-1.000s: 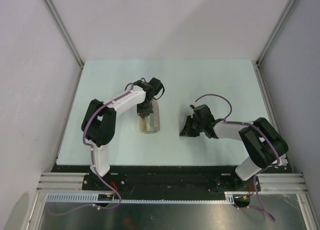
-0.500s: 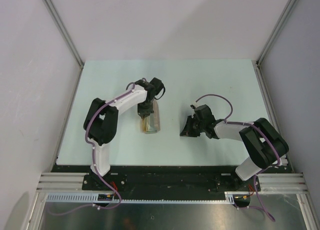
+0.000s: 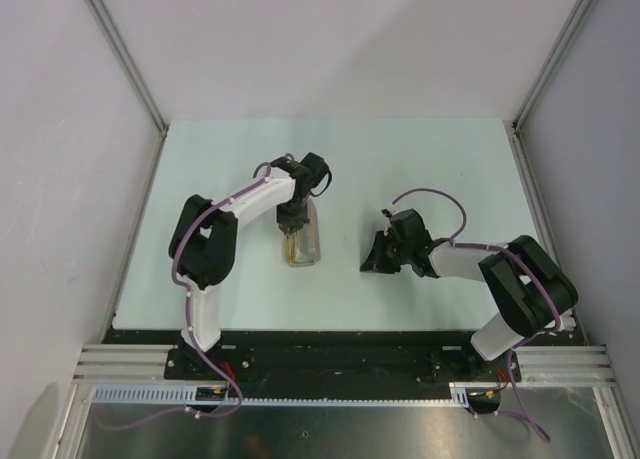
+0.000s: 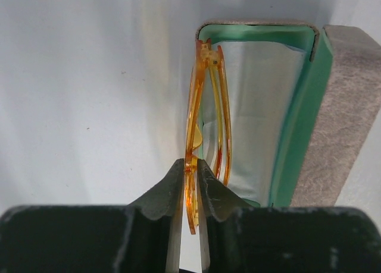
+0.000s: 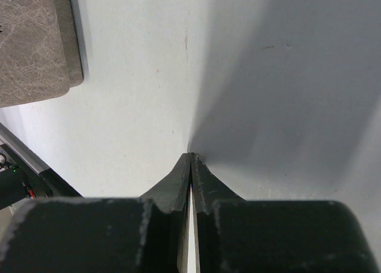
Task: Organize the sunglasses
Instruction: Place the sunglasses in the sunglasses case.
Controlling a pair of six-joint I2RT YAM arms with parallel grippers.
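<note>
Sunglasses [image 4: 190,115] sit folded and on edge, orange frame and temples running along the L wall of the open case [image 4: 297,118] as the L wrist cam sees it. Part looks to be over the green-lined tray. Whether they rest inside or ride on the rim, can't tell.

L gripper [image 4: 190,166] is at the near end of the frame, w/ one fingertip [image 4: 172,187] on each side of it and the jaws only a sliver apart. Tips look right up against the plastic, but can't tell if they're pinching it or just clear of it. From the top cam, L gripper [image 3: 290,224] points down over the case [image 3: 308,244], on the table [image 3: 450,179] left of centre; sunglasses [image 3: 292,244] show as a small amber streak in it. Grey lid stands up on the R side of the tray.

R gripper [image 3: 375,257] is low over bare table, well apart from the case. Its wrist cam shows the R gripper [image 5: 190,157] w/ jaws clenched tight, nothing between them. A case corner [image 5: 36,41] shows at top L of that view.
</note>
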